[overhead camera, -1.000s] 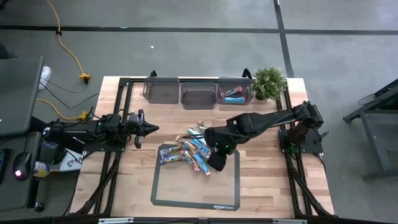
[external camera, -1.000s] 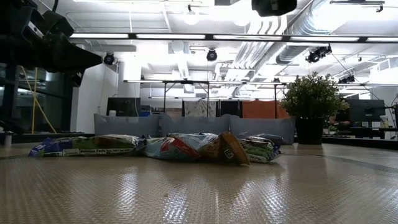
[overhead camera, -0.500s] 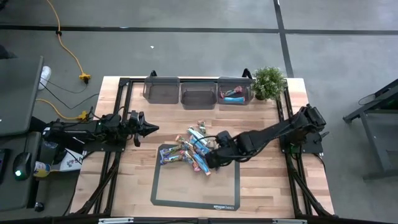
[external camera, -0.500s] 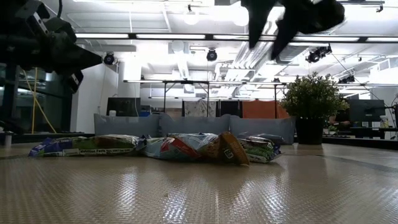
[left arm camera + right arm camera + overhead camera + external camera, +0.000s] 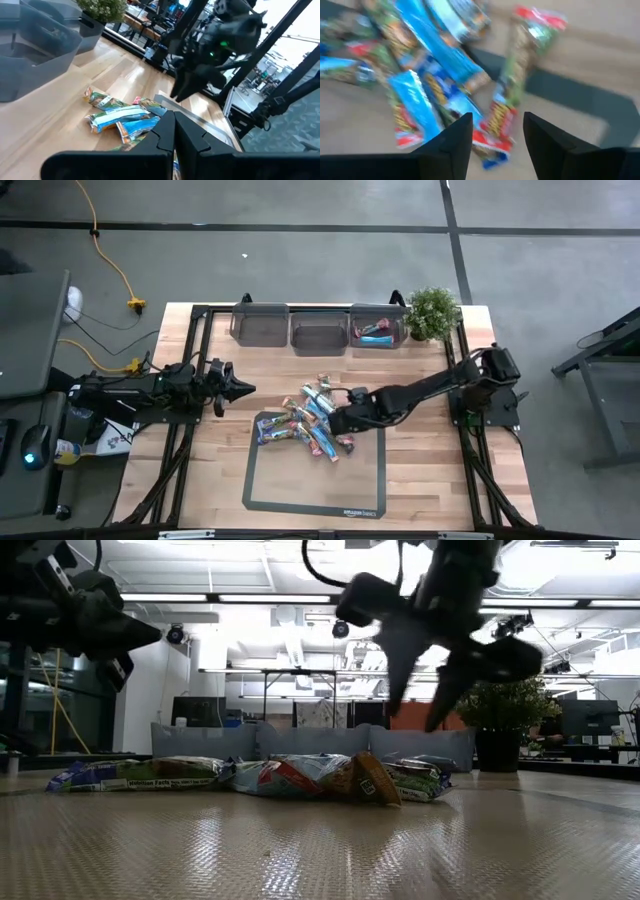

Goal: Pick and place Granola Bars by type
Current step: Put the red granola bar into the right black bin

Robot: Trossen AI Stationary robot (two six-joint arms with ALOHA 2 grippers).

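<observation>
A loose pile of granola bars [image 5: 308, 420] in blue, green and red wrappers lies flat at the table's middle, partly on the far edge of a dark mat [image 5: 315, 470]. In the low view the pile [image 5: 290, 777] lies as a low row. My right gripper [image 5: 340, 426] hangs open above the pile's right end, fingers slanting down [image 5: 415, 712]. In its wrist view, bars [image 5: 445, 90] lie under its open fingers [image 5: 496, 132]. My left gripper [image 5: 240, 388] waits shut and level at the table's left [image 5: 172, 131].
Three clear grey bins stand along the far edge: left [image 5: 260, 323], middle [image 5: 320, 332] and right [image 5: 378, 328]; the right one holds a few bars. A potted plant [image 5: 432, 310] stands at the far right corner. Bare wood lies around the mat.
My right gripper has come down from high above toward the right end of the bar pile, and its wrist has rolled on the way. My left gripper has rolled a little in place. The bars have not moved.
</observation>
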